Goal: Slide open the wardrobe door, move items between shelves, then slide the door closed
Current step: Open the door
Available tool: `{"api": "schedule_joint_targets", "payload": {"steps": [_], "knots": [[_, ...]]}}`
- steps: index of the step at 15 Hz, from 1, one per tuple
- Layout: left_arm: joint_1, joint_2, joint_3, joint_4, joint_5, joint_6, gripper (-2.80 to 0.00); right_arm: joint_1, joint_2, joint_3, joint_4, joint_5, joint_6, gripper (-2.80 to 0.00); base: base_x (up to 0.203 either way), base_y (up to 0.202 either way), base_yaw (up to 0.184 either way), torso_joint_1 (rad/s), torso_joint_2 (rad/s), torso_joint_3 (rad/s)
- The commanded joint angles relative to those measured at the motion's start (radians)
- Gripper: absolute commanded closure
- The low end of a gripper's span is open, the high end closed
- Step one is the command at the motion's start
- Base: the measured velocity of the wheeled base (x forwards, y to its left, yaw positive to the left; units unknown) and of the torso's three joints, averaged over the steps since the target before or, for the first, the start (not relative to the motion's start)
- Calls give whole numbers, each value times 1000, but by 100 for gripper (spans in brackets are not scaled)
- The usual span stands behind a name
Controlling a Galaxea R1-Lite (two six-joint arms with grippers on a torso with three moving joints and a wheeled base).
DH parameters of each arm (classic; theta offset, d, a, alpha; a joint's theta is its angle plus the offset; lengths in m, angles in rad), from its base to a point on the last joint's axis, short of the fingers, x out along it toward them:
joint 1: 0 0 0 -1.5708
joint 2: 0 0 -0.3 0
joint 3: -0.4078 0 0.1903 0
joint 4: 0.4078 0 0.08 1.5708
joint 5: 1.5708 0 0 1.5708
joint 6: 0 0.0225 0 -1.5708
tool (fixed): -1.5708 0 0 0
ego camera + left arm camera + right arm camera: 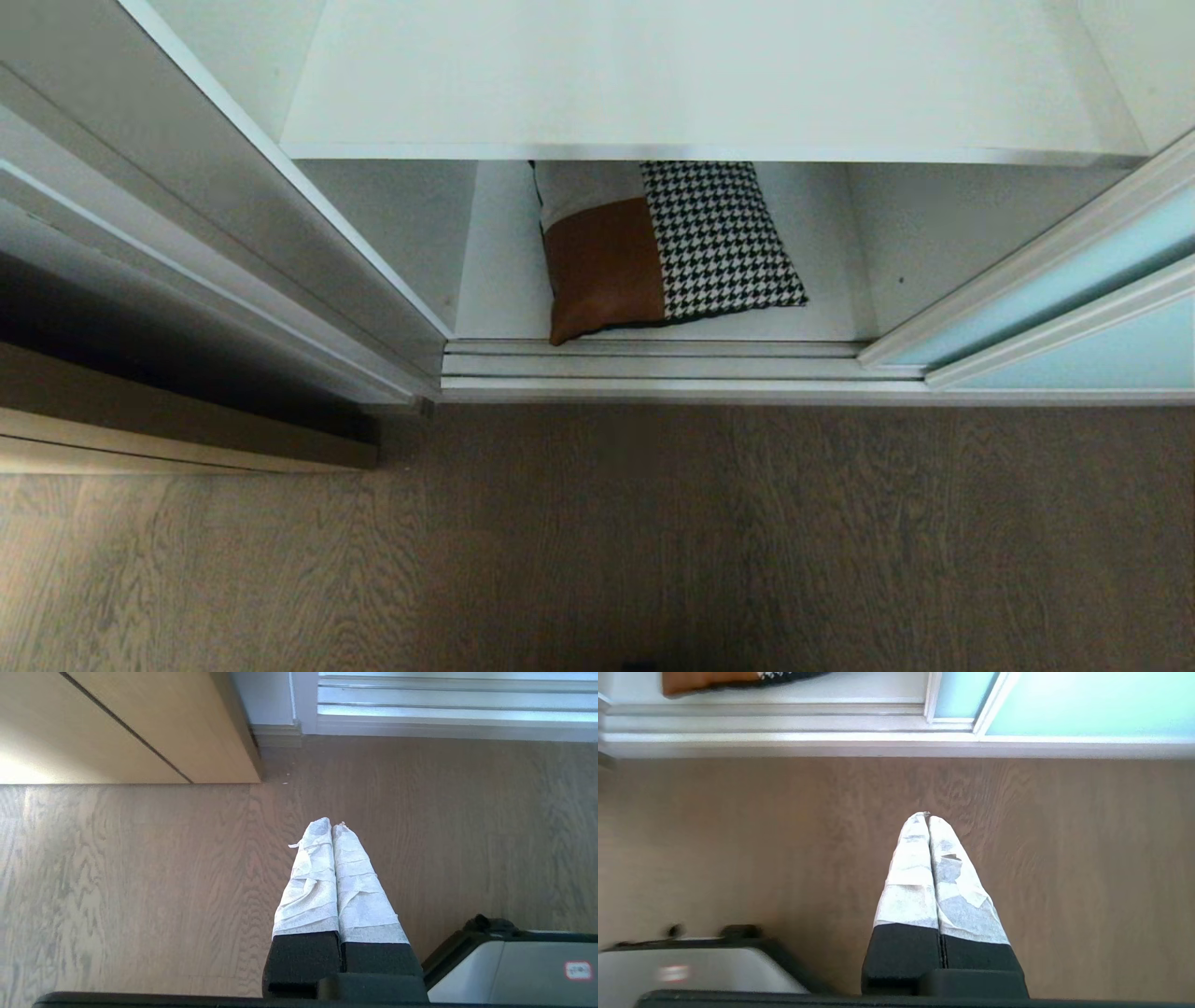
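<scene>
A cushion [663,247], houndstooth on one half with rust-brown and grey patches on the other, lies on the lowest shelf [822,317] of the open wardrobe; its brown edge [705,680] also shows in the right wrist view. An upper shelf [691,84] above it is bare. The sliding wardrobe door [1074,289], pale aqua glass in a silvery frame [971,714], is slid to the right. Neither arm shows in the head view. My left gripper [332,826] is shut and empty over the wooden floor. My right gripper [927,816] is likewise shut and empty above the floor, short of the door track.
The metal door track [653,364] runs along the wardrobe's foot. A wooden cabinet side [154,728] stands to the left of the wardrobe. Wood floor [597,541] lies before it. Parts of my own base [514,966] [691,966] show beside each gripper.
</scene>
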Motion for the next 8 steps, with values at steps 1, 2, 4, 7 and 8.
{"api": "schedule_joint_targets", "payload": {"steps": [1,2,4,7,8], "knots": [[0,2,2,0,0,-1,0,1,152,-146,85,22,6,0,0,0,0,0,0,0],[0,2,0,0,0,1,0,3,214,-203,99,44,8,0,0,0,0,0,0,0],[0,2,0,0,0,-1,0,6,330,-302,153,109,28,0,0,0,0,0,0,0],[0,2,0,0,0,0,0,7,494,-365,238,273,76,0,0,0,0,0,0,0],[0,2,2,0,0,1,0,6,557,-366,243,305,82,0,0,0,0,0,0,0]]}}
